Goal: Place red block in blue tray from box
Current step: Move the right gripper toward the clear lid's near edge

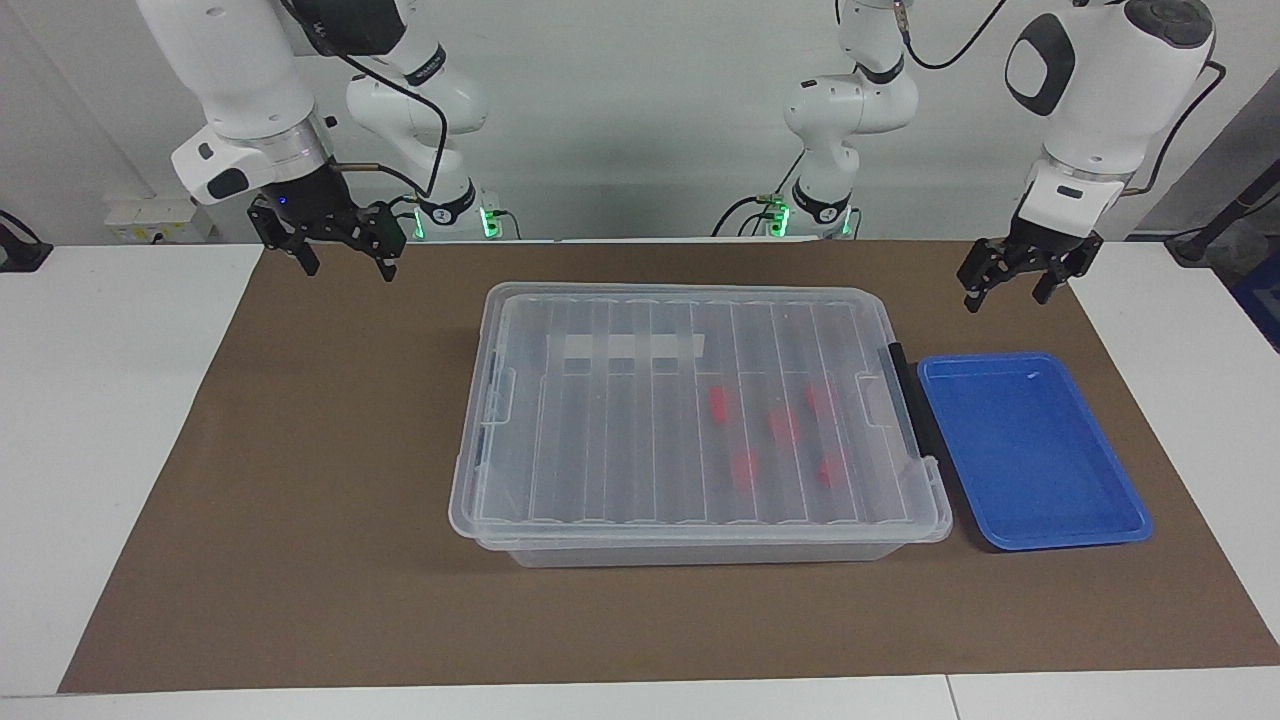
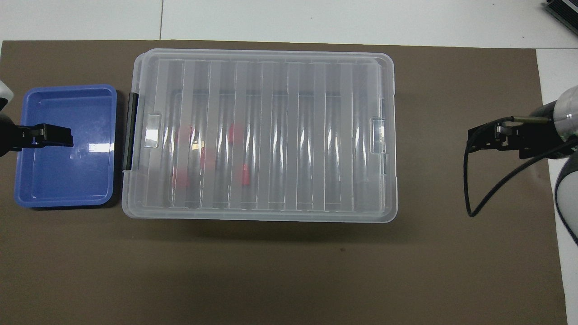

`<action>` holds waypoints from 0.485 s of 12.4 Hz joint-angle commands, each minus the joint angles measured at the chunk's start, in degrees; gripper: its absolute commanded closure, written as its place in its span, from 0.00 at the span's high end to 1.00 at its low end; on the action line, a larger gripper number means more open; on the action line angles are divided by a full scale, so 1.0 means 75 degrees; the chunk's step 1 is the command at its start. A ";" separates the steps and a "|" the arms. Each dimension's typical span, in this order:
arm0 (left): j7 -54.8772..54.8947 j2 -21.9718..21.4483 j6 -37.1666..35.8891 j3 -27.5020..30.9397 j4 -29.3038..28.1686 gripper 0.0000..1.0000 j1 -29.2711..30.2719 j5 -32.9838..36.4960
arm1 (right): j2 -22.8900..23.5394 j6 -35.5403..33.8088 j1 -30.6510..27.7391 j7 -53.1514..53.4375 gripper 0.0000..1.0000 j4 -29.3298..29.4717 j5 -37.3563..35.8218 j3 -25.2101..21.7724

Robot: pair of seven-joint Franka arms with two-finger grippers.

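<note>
Hovering left pincer (image 1: 1008,285), right pincer (image 1: 343,258), spread

The box (image 1: 690,420) is clear plastic with a ribbed, see-through lid, a white tape strip (image 1: 626,347) and a dark latch (image 1: 908,400) at its end beside the bright blue tray (image 1: 1030,450). Red blocks (image 1: 782,424) show through the lid. Under the box lies a brown mat (image 1: 300,500) on a white table (image 1: 100,400).

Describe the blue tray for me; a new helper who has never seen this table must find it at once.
Start at the brown mat covering the table, with the big clear lidded box in its middle. The blue tray lies right beside the box, toward the left arm's end. It alone is solid blue, shallow, lidless and empty, much smaller than the box, whose red blocks show through the lid.
</note>
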 commanded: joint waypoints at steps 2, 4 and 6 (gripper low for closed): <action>-0.0051 -0.0191 -0.0030 -0.0034 -0.0009 1.00 -0.0027 -0.0091 | -0.0132 0.0299 -0.0074 0.0204 0.99 -0.0233 -0.0030 0.0050; -0.0063 -0.0156 -0.0018 -0.0046 0.0155 1.00 -0.0039 -0.0079 | -0.0143 0.0649 -0.0016 0.0216 0.99 -0.0489 -0.0054 0.0061; -0.0051 -0.0086 -0.0158 -0.0046 0.0482 1.00 -0.0027 -0.0068 | -0.0097 0.1130 0.0043 0.0274 0.97 -0.0701 -0.0066 0.0108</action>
